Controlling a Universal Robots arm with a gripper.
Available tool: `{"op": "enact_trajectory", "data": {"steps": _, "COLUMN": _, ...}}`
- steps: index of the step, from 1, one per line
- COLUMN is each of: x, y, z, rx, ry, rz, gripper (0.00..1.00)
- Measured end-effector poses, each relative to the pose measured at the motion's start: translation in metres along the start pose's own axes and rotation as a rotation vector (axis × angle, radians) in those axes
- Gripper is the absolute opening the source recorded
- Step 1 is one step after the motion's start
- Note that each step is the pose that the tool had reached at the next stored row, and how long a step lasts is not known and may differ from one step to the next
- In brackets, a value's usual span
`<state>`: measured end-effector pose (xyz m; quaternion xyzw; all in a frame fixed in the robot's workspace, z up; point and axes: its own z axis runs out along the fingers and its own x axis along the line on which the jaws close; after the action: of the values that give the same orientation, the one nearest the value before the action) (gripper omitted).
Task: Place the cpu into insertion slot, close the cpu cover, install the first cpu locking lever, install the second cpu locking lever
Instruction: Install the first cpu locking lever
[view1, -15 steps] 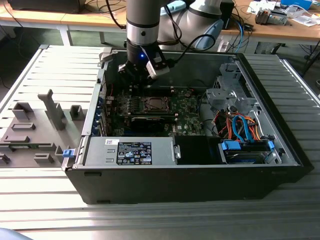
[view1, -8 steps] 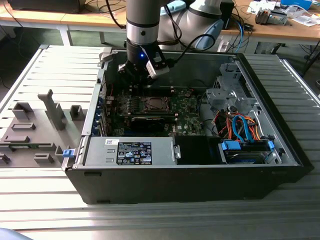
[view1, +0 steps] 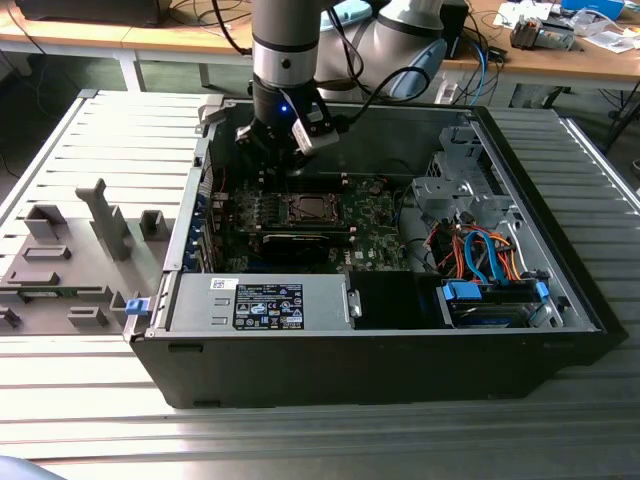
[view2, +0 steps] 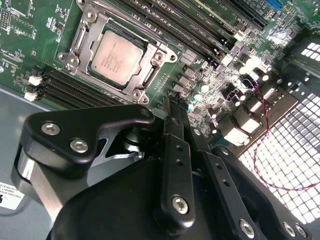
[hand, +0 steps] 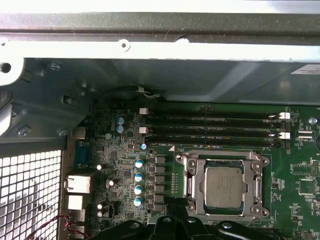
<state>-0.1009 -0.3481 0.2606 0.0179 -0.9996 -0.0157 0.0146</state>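
we see the cpu lying flat in the insertion slot, metal top up, seated so the cpu cover can frame it. being square, it has no long axis. the gripper hangs above the board just beside the slot, fingers pressed together on nothing, presumably free to work the levers.

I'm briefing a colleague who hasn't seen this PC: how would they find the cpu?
Look inside the open black computer case at the green motherboard. Beside the row of long black memory slots sits a square socket, with the cpu cover framing it. The cpu is the flat silver-grey square in its centre, the only smooth metal plate there.
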Motion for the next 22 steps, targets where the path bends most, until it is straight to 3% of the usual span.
{"op": "enact_trajectory", "data": {"steps": 9, "x": 0.0042, "y": 0.0056, "z": 0.0000, "rx": 0.0000, "ry": 0.0000, "rz": 0.000, "gripper": 0.11}}
{"op": "enact_trajectory", "data": {"steps": 22, "x": 0.0083, "y": 0.0233, "z": -0.0011, "rx": 0.0000, "ry": 0.0000, "rz": -0.001, "gripper": 0.11}}
